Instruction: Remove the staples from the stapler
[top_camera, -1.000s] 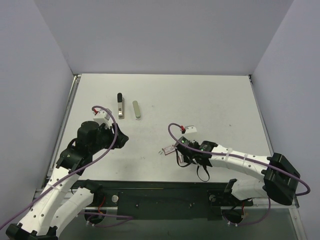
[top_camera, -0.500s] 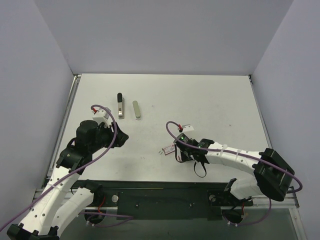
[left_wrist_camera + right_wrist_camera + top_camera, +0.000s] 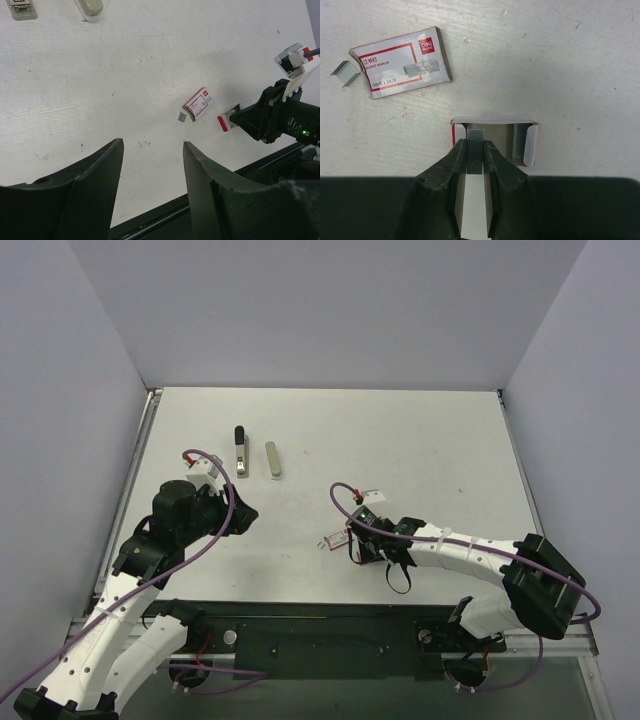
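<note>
Silver-grey staples (image 3: 475, 144): the strip is pinched in the closed right end effector (image 3: 475, 150), long axis laid along its fingers, tip over the open cardboard tray (image 3: 497, 142). The stapler (image 3: 240, 452) is placed well left of the tray, nearer the left end effector (image 3: 152, 145), which is spread open and empty.

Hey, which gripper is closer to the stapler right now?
Left. The open left gripper hangs just this side of the stapler; the right gripper, pinching staples, is farther right.
</note>
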`<state>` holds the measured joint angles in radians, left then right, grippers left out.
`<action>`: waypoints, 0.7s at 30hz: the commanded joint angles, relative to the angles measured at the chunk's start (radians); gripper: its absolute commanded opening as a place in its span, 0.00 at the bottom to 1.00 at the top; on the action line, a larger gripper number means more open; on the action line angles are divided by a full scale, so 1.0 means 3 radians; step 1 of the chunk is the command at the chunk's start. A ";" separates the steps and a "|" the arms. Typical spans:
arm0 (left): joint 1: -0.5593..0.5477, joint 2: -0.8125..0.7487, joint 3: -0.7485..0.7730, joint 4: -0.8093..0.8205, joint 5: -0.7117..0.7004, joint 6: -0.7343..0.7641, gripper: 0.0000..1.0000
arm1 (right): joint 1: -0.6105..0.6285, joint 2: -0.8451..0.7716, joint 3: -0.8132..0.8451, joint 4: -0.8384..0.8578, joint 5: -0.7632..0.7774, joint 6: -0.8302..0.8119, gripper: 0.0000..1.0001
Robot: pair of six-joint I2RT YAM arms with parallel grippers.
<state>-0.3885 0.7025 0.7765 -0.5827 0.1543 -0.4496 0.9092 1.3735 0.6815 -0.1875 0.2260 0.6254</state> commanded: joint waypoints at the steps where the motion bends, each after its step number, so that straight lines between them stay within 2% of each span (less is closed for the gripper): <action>1: 0.0027 -0.0035 -0.0001 0.0148 0.0048 0.0041 0.61 | -0.0019 0.0034 -0.0032 -0.0040 0.0019 0.0012 0.07; 21: 0.0032 -0.0025 -0.0001 0.0148 0.0043 0.0031 0.61 | -0.0024 0.0095 -0.0032 -0.0060 0.0101 0.0048 0.08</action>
<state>-0.3885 0.7017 0.7765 -0.5804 0.1581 -0.4496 0.9085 1.3918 0.6746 -0.1860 0.2272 0.6292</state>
